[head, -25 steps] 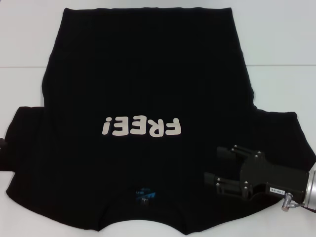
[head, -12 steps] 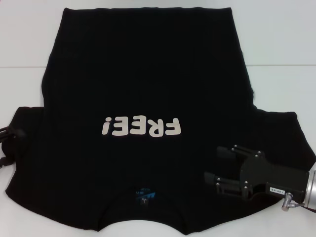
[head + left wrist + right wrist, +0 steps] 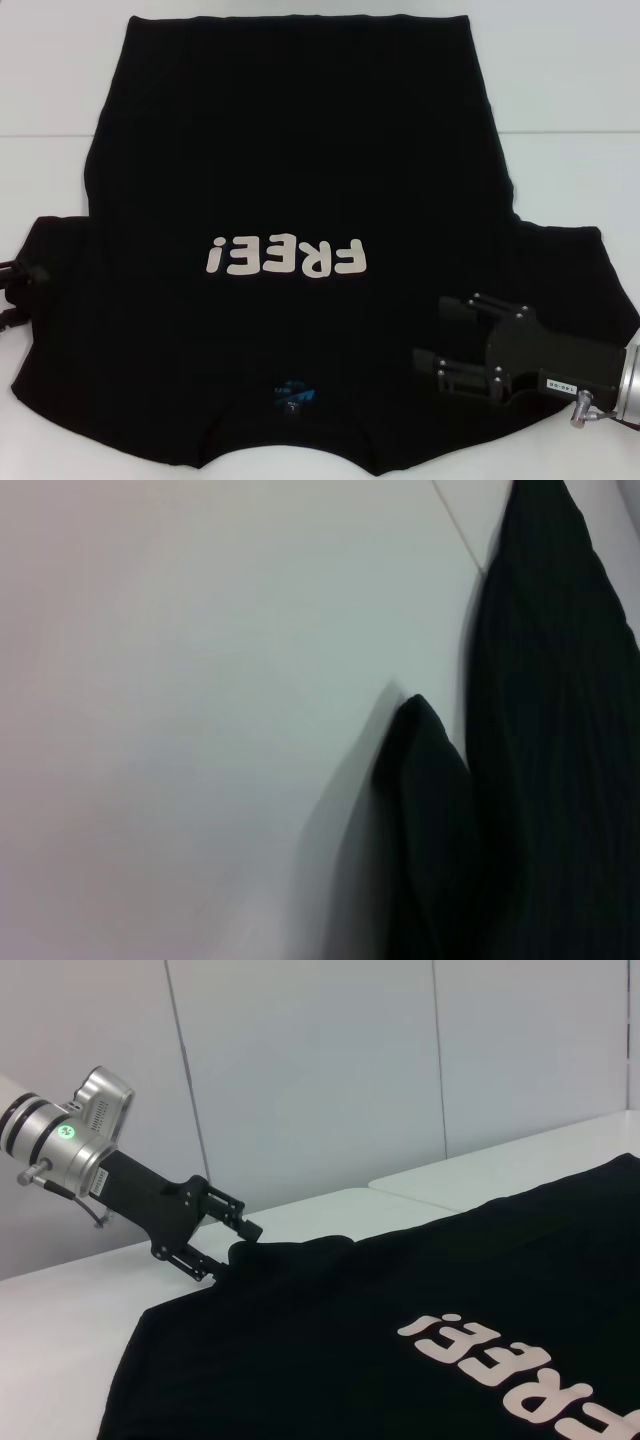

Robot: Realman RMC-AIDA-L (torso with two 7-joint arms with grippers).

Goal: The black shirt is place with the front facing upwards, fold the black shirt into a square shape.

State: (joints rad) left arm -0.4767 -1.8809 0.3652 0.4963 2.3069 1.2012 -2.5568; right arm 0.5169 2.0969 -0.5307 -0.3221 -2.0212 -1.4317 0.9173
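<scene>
I keep the right gripper [image 3: 440, 340] low over the shirt [image 3: 300, 140], beside the collar, with its fingers spread apart and holding nothing. The print [image 3: 285, 258] lies just ahead of its tips, and the rest of the shirt stretches flat, front up, on the table [image 3: 570, 90] beyond it. Across the shirt, the left gripper [image 3: 232, 1245] arrives at the sleeve edge with its fingers apart, the cloth between or just in front of them. I think both sleeves must be pinched at the same height, so the fold goes straight.
</scene>
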